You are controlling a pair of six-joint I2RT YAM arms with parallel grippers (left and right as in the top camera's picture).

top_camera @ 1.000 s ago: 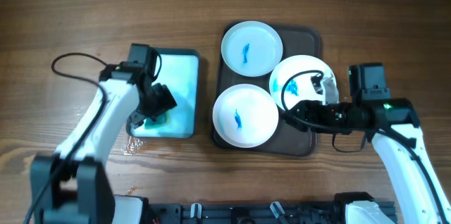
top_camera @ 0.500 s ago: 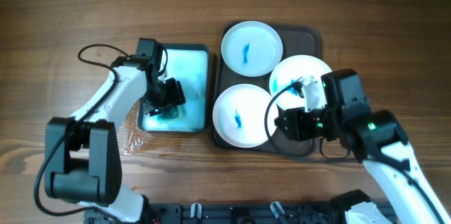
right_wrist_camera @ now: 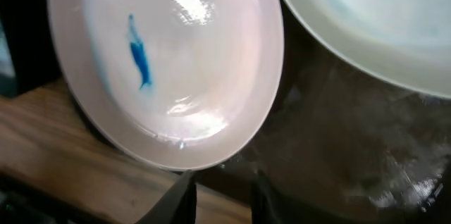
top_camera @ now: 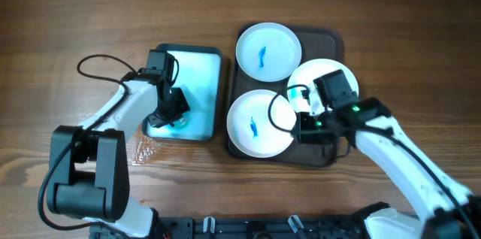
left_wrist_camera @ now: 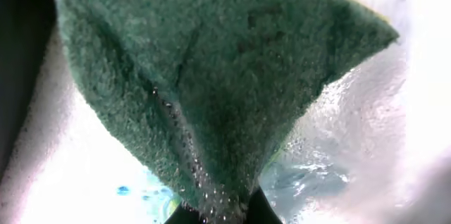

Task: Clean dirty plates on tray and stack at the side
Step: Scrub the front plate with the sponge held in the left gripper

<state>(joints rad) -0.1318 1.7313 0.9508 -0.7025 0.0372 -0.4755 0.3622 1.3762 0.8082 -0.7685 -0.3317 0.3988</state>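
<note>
Three white plates lie on the dark brown tray [top_camera: 332,42]. The back plate [top_camera: 268,51] and the front plate [top_camera: 259,122] each carry a blue smear. My right arm partly covers the right plate [top_camera: 325,74]. My right gripper [top_camera: 294,119] hovers low at the front plate's right rim. In the right wrist view its gripper [right_wrist_camera: 220,197] has the jaws a narrow gap apart, the front plate's [right_wrist_camera: 169,62] rim just above the left finger, nothing between them. My left gripper [top_camera: 174,110] is shut on the wet green sponge [left_wrist_camera: 211,76], which fills the left wrist view.
The sponge sits over a small black-rimmed white tray [top_camera: 194,62] holding bluish water, left of the brown tray. Wet patches mark the wood [top_camera: 143,149] beside it. Bare wooden table [top_camera: 406,28] lies right of the brown tray.
My left gripper has closed on the sponge in the small tray. My right arm has come down beside the front plate's rim, and its jaws have narrowed.
</note>
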